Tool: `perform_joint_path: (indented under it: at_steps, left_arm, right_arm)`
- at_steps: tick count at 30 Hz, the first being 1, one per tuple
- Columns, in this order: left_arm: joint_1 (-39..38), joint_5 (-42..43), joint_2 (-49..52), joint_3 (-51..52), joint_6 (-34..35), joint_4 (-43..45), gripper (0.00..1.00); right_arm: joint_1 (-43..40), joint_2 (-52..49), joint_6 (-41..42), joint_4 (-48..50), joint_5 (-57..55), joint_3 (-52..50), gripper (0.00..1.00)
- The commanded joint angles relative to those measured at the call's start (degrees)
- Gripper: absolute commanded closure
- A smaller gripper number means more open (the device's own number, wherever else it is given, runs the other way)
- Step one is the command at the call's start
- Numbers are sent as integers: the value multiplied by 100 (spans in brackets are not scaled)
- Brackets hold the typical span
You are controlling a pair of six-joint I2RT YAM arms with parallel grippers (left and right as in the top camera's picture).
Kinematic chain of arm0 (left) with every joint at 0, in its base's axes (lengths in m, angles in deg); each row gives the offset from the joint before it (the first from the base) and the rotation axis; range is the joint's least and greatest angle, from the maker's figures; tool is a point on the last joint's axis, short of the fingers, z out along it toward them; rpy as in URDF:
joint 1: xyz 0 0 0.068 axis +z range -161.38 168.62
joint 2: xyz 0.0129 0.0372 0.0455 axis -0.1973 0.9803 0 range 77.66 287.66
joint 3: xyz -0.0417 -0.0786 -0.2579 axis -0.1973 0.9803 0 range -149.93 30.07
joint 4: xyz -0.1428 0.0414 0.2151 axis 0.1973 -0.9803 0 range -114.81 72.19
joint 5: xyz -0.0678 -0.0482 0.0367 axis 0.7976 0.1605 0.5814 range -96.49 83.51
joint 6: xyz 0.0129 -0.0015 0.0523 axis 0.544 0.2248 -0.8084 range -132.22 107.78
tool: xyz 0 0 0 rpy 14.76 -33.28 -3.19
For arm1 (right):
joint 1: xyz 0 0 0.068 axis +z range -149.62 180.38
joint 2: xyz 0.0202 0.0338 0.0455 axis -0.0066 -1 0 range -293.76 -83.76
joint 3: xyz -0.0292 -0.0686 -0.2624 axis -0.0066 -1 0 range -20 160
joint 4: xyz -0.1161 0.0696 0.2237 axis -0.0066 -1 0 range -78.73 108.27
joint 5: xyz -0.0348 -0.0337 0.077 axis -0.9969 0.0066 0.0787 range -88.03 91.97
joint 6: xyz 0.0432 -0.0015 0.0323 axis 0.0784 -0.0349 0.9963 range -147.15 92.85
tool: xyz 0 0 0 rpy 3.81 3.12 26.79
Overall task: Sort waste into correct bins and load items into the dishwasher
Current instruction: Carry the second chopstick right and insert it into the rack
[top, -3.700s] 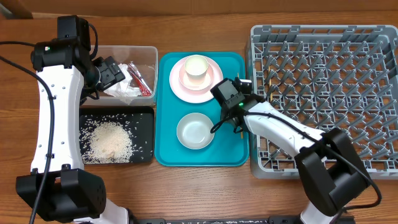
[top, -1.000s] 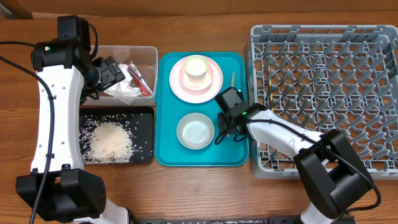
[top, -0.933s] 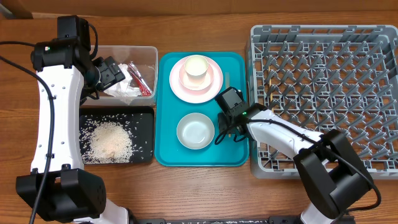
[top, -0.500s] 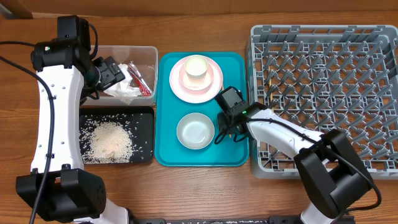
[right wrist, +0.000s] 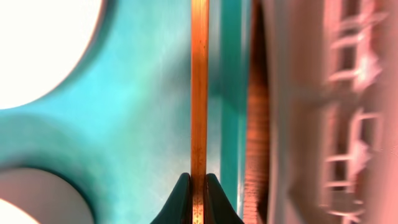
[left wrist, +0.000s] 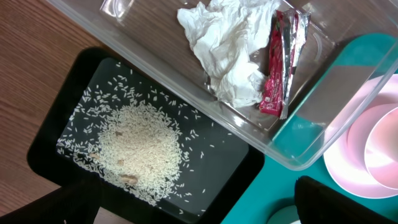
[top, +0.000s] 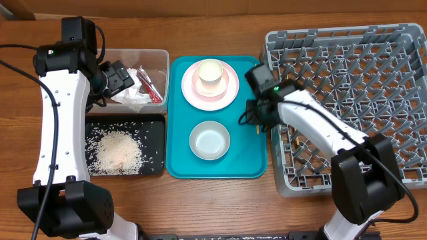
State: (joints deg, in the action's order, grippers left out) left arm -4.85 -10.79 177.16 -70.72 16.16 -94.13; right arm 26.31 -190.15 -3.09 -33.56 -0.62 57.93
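My right gripper (right wrist: 198, 198) pinches a thin, smooth wooden chopstick (right wrist: 199, 93) over the teal tray (right wrist: 149, 118), beside the grey lattice rack (right wrist: 323, 112); my left gripper (left wrist: 199, 208) gapes wide.

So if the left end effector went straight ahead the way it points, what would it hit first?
Probably the clear tub, near the crumpled tissue; depth is unclear, so possibly the black tray beside it.

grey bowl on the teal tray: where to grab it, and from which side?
Take the grey bowl by its rim, coming straight down from above, one finger inside and one outside. It sits upright and open on the teal tray, and looks too wide and round for a side pinch. The right rim is probably best, since there is bare tray beside it.
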Motion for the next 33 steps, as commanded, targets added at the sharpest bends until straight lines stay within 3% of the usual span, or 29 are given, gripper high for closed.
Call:
perform_joint_path:
  at_steps: [1,12,18,26,33]
  left_arm:
    - [15,-15,-17,-127,-7,4,0]
    - [15,-15,-17,-127,-7,4,0]
    - [15,-17,-17,-127,-7,4,0]
    - [15,-17,-17,-127,-7,4,0]
    - [22,-17,-17,-127,-7,4,0]
  right_arm:
    - [-20,-2,-61,-162,-70,557,96]
    - [-468,-2,-769,-1403,-385,1799,96]
    - [-1078,-2,-918,-1853,-367,1832,96]
    - [-1550,-4,-2092,-2107,-24,1797,96]
    - [-1633,-4,-2131,-2194,-26,1515,96]
